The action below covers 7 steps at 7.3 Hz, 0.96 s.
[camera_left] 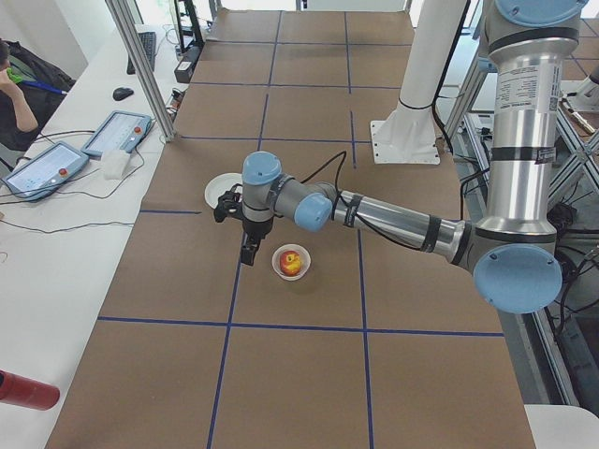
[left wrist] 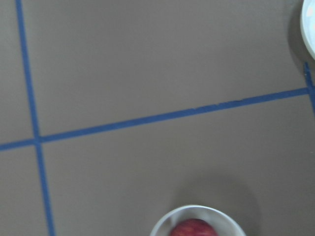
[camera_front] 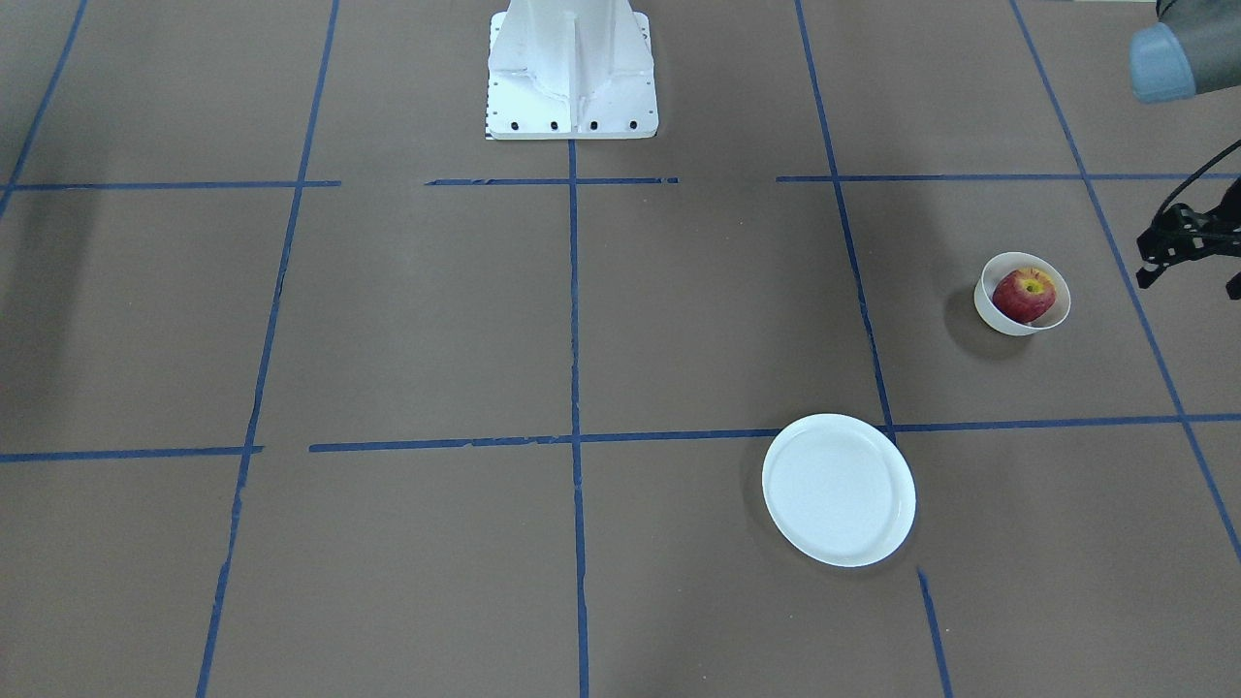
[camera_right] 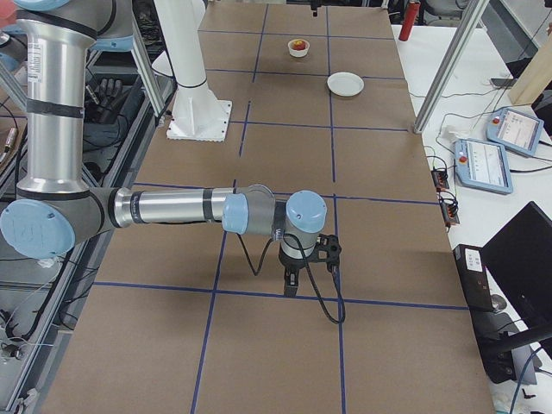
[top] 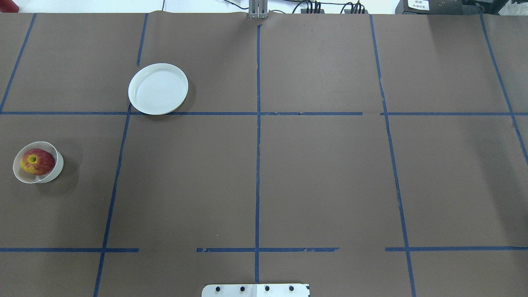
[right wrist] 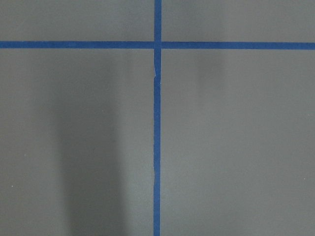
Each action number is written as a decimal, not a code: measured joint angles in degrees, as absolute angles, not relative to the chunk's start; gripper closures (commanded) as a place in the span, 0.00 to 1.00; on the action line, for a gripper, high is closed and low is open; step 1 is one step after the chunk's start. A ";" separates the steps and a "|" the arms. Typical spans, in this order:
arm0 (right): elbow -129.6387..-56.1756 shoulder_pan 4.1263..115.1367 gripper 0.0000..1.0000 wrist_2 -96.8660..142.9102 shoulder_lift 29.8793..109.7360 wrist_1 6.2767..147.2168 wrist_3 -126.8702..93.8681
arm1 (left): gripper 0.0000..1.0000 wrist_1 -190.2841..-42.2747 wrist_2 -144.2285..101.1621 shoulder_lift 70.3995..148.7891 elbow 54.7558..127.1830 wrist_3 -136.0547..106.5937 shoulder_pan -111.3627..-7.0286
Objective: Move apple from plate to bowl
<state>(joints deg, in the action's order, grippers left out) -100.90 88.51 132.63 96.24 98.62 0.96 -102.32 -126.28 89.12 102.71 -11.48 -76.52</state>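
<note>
Apple (top: pixel 38 161) sits in the bowl (top: pixel 59 165) on my overhead feed, at the robot's left edge of the counter (top: pixel 321 177). It is red with darker streaks. A yellow patch rings the stem dimple, which faces up and a little to one side. The fruit fills most of the bowl, and its top shows above the rim. From the front camera I read the same: apple (camera_front: pixel 1026 295) nested inside the cream bowl (camera_front: pixel 999 320), with the yellow patch on its upper side.

The plate (top: pixel 158 88) lies flat and bare, well apart from the bowl and across a blue tape line from it. Its glossy white face (camera_front: pixel 839 490) carries nothing.

On the left side camera the left pincer (camera_left: pixel 247 253) hangs above the counter near the bowl (camera_left: pixel 279 271), touching neither it nor the apple (camera_left: pixel 292 264). Its fingers are apart. Its wrist feed catches only the bowl's rim and a sliver of red at the bottom edge, and the plate's edge at the top right.

The right pincer (camera_right: pixel 290 280) points down over bare brown paper at the far end from the dishes. It is open too.
</note>
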 measured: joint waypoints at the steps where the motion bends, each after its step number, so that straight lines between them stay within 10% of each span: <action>1: -100.90 88.51 0.00 132.63 96.24 98.61 0.97 | 0.00 -102.39 -126.83 89.23 98.87 -5.90 -80.98; 7: -100.87 88.53 0.00 132.63 96.24 98.61 0.93 | 0.00 -93.01 -134.87 87.15 92.09 0.97 -90.93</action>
